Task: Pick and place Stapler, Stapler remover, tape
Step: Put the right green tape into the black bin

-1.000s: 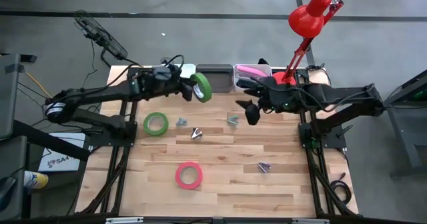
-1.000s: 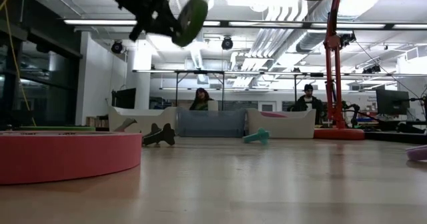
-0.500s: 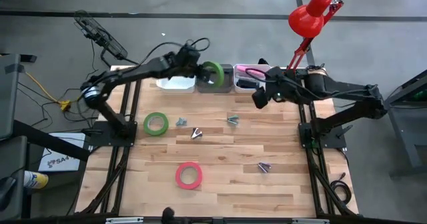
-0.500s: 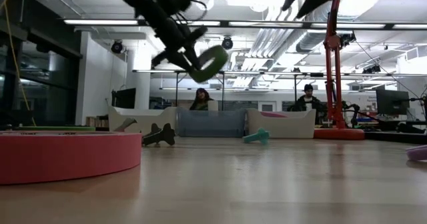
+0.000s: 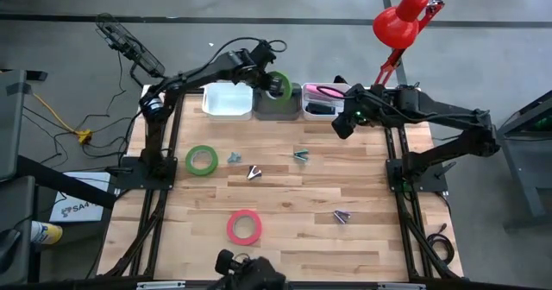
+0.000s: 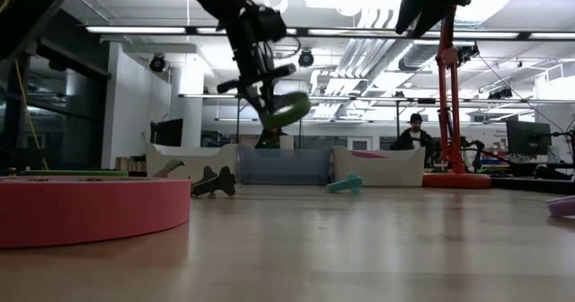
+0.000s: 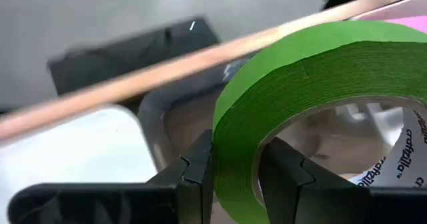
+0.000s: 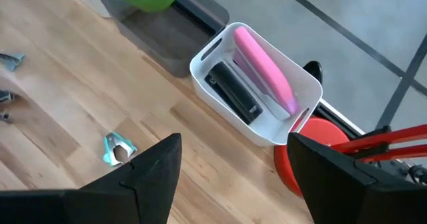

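My left gripper (image 5: 270,84) is shut on a green tape roll (image 5: 279,88), held in the air over the grey bin (image 5: 276,108) at the table's far edge; the low view shows the green tape roll (image 6: 287,110) tilted above the grey bin (image 6: 283,167). My right gripper (image 5: 342,124) hangs open near the white bin (image 5: 324,110), which holds a pink stapler (image 8: 263,59) and a black stapler (image 8: 233,91). A second green roll (image 5: 201,160) and a pink roll (image 5: 244,227) lie flat on the wood. Several staple removers (image 5: 254,173) are scattered mid-table. My left gripper pinches the green roll's wall (image 7: 235,127), with one finger (image 7: 199,174) on the outside and the other finger (image 7: 280,177) inside the open centre. The roll is lifted clear and tilted, over the grey bin.
An empty white bin (image 5: 228,99) stands left of the grey bin. A red desk lamp (image 5: 401,22) rises at the far right corner, its base (image 8: 300,164) beside the stapler bin. People sit in the room beyond the table (image 6: 415,136).
My left gripper has carried the green roll from over the table's far left toward the right and far edge, coming down over the grey bin; the roll has tipped from on-edge to a flatter tilt. My right gripper has drawn back toward the table's far right.
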Controlling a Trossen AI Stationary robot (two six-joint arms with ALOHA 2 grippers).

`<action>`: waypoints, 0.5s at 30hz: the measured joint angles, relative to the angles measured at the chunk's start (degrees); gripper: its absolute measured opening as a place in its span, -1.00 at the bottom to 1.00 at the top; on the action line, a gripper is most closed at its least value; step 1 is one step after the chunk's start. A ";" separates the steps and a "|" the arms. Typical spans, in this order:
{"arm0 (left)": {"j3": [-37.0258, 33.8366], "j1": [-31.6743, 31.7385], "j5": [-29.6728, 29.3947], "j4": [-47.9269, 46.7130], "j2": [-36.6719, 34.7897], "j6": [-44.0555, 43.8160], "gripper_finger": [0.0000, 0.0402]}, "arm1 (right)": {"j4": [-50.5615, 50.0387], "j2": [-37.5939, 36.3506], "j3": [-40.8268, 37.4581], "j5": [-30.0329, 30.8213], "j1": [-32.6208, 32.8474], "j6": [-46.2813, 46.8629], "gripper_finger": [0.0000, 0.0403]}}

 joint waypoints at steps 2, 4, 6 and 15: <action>-0.02 0.94 1.98 -2.40 1.28 -1.92 -0.59 | -0.02 0.00 0.00 0.00 -0.18 -0.24 0.31; -0.02 1.72 3.98 -2.81 2.70 -3.09 -0.59 | 0.01 0.00 0.00 -0.01 -0.34 -0.26 0.31; -0.02 2.35 5.16 -3.75 3.89 -3.17 -0.59 | 0.17 0.00 0.00 0.13 -0.36 -0.97 0.31; -0.02 3.73 6.91 -3.56 6.56 -4.19 -0.59 | 0.31 0.00 0.00 1.17 -0.34 -0.65 0.31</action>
